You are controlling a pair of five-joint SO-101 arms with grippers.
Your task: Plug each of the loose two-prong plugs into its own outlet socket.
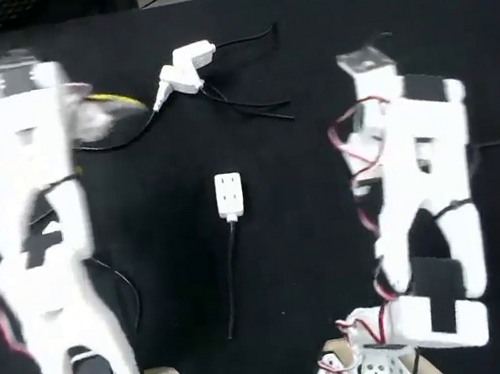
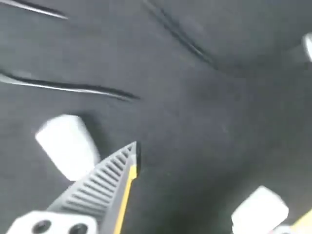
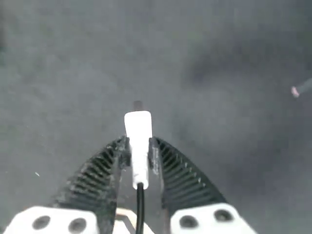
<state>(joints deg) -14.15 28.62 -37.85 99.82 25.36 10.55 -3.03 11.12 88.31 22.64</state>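
White two-prong plug [image 3: 138, 127] with a thin black cord sits clamped in the right end effector [image 3: 139, 146]. Both ribbed black fingers [image 3: 100, 173] are closed against its narrow sides, its front end sticks out past the fingertips, and the cord runs back between the jaws. The hold is slim, so I judge the plug could twist or slide backward once it is pressed against a socket. A small tilt would then make the prongs miss the slots.

Its target, the small white rectangular outlet socket block [image 1: 229, 194], lies flat in the middle of the black cloth-covered table [image 1: 315, 261]. That is well apart from the held plug, to the left of the right arm and about level with it. The block looks loose, with only its own black cord trailing toward the near edge, so a sideways push could shove it along the cloth instead of seating the plug. The trailing cord could also drag.

A cluster of white plugs on black cords [image 1: 184, 71] waits at the far middle, tangled enough to snag.

The left end effector [image 1: 98, 115] hangs over the far left with its jaws apparently spread and gripping nothing. Beside its finger [image 2: 109, 178] lies a blurred white piece [image 2: 66, 146] that I cannot identify.
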